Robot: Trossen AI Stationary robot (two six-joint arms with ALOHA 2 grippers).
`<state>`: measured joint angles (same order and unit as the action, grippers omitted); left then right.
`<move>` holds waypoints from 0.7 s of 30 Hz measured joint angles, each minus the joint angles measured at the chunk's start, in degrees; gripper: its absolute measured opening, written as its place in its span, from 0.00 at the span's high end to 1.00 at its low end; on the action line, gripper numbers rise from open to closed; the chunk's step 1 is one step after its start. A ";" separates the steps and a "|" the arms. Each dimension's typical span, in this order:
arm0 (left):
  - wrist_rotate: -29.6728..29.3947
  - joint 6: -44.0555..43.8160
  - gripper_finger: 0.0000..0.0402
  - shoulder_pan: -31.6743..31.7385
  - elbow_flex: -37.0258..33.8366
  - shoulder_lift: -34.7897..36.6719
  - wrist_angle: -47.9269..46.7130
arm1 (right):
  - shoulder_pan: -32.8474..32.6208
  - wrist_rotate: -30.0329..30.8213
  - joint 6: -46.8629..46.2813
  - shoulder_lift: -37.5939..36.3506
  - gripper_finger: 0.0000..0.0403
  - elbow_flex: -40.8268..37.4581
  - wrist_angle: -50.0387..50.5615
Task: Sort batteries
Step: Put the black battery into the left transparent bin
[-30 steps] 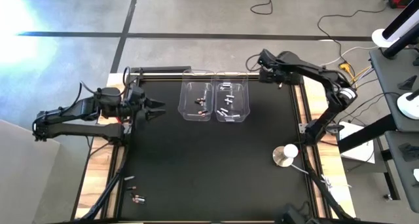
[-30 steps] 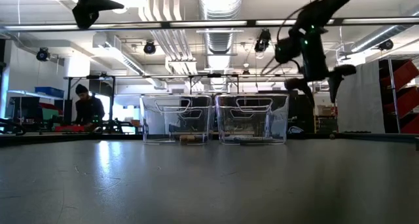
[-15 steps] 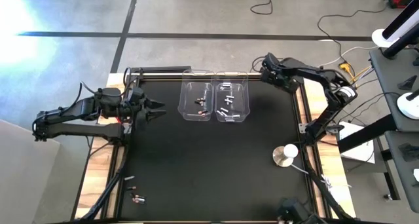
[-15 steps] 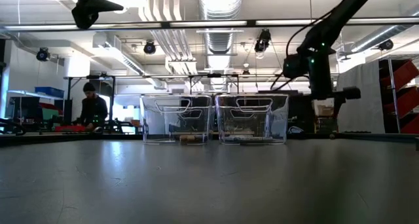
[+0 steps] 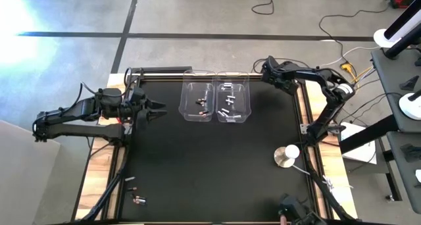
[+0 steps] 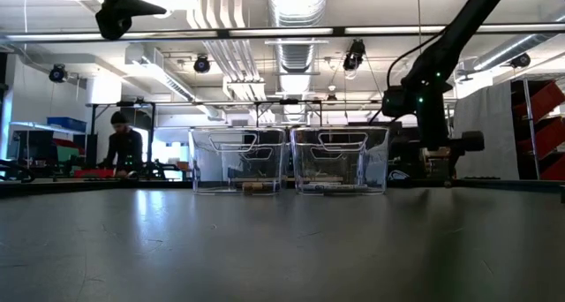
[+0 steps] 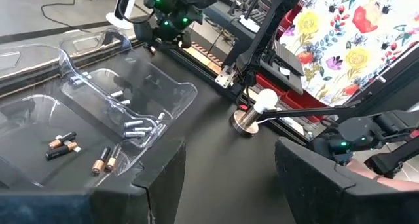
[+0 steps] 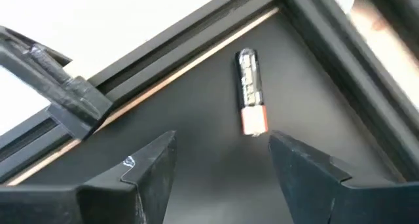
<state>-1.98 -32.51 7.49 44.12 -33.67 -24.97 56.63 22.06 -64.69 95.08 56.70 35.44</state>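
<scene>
Right wrist view shows our right gripper (image 8: 219, 155) with its fingers spread and nothing between them, and just beyond the gap lies a lone battery (image 8: 249, 93) on the dark mat, tucked into the table's far right corner where two frame rails meet. Its long axis runs nearly straight away from the fingers, copper end nearest us, so it sits slightly off the centre line toward the finger at the frame's right; we judge the wrist needs a small shift and perhaps a turn so the pads close across the cell's width rather than along it. In the high view this gripper (image 5: 268, 68) sits at upper centre-right, just right of the two clear bins (image 5: 217, 101), which already hold sorted cells: dark copper ones in the left bin (image 7: 62, 143), silver ones in the right (image 7: 139, 126). Our left gripper (image 5: 158, 110) waits at the left edge of the mat, fingers apart and empty, well away from that corner. More loose batteries (image 5: 135, 197) lie at lower left, nearer the left arm.
</scene>
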 joint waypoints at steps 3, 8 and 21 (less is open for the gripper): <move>-0.10 -0.56 0.47 0.01 0.00 0.00 0.00 | 0.35 0.99 1.70 1.13 0.44 0.96 0.37; -0.28 -1.69 0.47 0.00 0.00 0.00 0.02 | 1.73 0.88 3.27 3.61 0.48 1.87 1.05; -0.52 -4.04 0.47 0.02 0.00 0.00 0.04 | 1.74 2.09 2.18 8.26 0.65 5.17 3.63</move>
<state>-2.50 -36.56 7.51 44.12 -33.67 -24.93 58.37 24.14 -62.51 103.34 61.87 39.07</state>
